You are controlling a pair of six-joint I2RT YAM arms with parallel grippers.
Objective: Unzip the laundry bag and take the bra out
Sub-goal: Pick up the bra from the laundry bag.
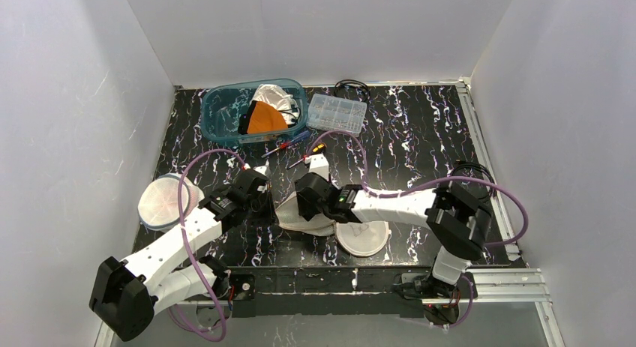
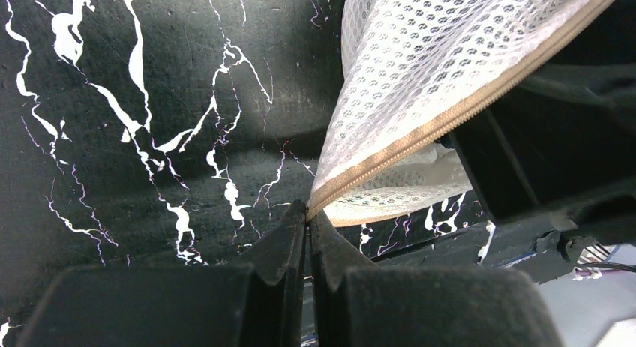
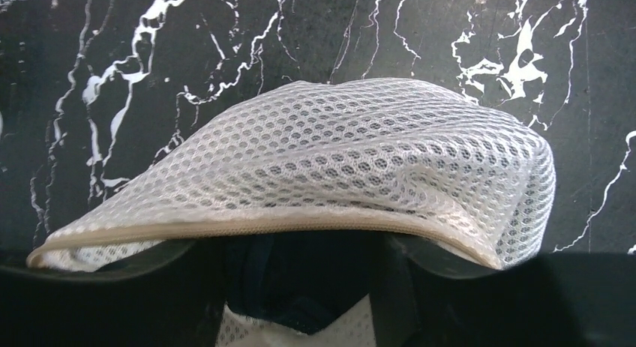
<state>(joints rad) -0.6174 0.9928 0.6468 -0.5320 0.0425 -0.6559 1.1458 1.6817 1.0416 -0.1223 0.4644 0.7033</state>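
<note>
The white mesh laundry bag (image 1: 304,218) lies at the table's near middle, its tan zipper (image 3: 247,225) undone and its mouth gaping. My left gripper (image 2: 308,212) is shut on the zipper edge at the bag's left corner (image 1: 264,201) and holds that edge taut. My right gripper (image 1: 309,201) is at the bag's mouth, its fingers spread wide under the upper mesh flap (image 3: 337,148). Dark navy fabric (image 3: 300,276), apparently the bra, lies between the right fingers inside the bag; I cannot tell whether they touch it.
A round white mesh piece (image 1: 362,238) lies just right of the bag, another (image 1: 160,202) at the left edge. At the back stand a blue bin (image 1: 225,111) with clothes and a clear compartment box (image 1: 337,112). Screwdrivers (image 1: 294,143) lie behind the grippers.
</note>
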